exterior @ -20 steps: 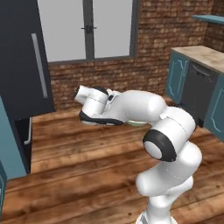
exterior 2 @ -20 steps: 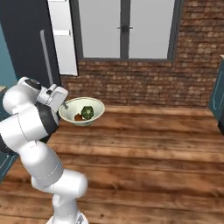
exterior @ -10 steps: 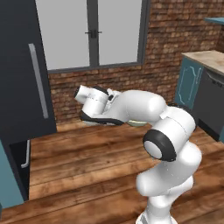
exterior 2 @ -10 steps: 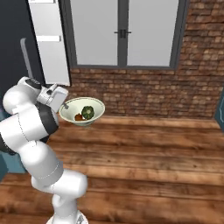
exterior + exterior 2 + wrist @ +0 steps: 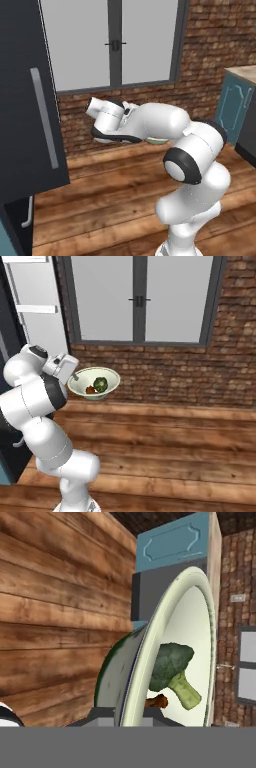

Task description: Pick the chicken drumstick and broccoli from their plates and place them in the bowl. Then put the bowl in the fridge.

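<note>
High above the wooden floor [image 5: 100, 200] in the left base view, the arm hides most of the bowl [image 5: 159, 141], with the dark fridge [image 5: 25, 100] at left. From the right base view, the fingers [image 5: 75, 376] are clamped on the bowl [image 5: 111, 377] rim; broccoli [image 5: 100, 384] and drumstick [image 5: 90, 389] lie inside. Seen from the hand, the broccoli [image 5: 170, 664] rests beside the drumstick [image 5: 156, 701] in the bowl [image 5: 200, 612].

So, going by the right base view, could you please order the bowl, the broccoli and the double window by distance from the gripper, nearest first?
1. The bowl: the gripper is shut on its near rim.
2. The broccoli: inside the bowl, beside the chicken drumstick.
3. The double window: in the brick wall well behind.
</note>
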Available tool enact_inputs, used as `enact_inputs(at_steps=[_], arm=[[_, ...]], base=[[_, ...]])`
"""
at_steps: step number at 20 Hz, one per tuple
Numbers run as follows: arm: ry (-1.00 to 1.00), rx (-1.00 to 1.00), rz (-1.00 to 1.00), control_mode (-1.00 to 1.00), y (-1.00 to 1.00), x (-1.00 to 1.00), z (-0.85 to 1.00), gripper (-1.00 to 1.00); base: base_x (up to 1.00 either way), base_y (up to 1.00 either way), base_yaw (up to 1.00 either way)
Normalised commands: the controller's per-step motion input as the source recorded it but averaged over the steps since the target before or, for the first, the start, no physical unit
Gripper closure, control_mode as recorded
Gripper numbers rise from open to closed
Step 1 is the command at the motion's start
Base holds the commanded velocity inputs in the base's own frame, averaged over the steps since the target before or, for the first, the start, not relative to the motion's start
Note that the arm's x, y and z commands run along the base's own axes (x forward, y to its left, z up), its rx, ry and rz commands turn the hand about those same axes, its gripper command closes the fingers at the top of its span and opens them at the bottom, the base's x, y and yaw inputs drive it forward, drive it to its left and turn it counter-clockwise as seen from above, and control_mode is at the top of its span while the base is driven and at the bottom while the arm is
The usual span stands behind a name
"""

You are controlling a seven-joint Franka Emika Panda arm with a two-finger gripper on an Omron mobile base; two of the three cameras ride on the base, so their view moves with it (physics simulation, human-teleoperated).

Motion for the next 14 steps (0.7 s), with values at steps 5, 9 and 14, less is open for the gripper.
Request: enact_inputs(at_steps=[5,9,14], arm=[[0.00,0.00,0.00,1.00,0.00,0.00,0.00,1.00],[0.00,0.00,0.00,1.00,0.00,0.00,0.00,1.00],[0.00,0.00,0.00,1.00,0.00,0.00,0.00,1.00]], base=[[0.89,-0.11,0.05],[0.83,-0.15,0.10],[0.59,-0.13,0.42]])
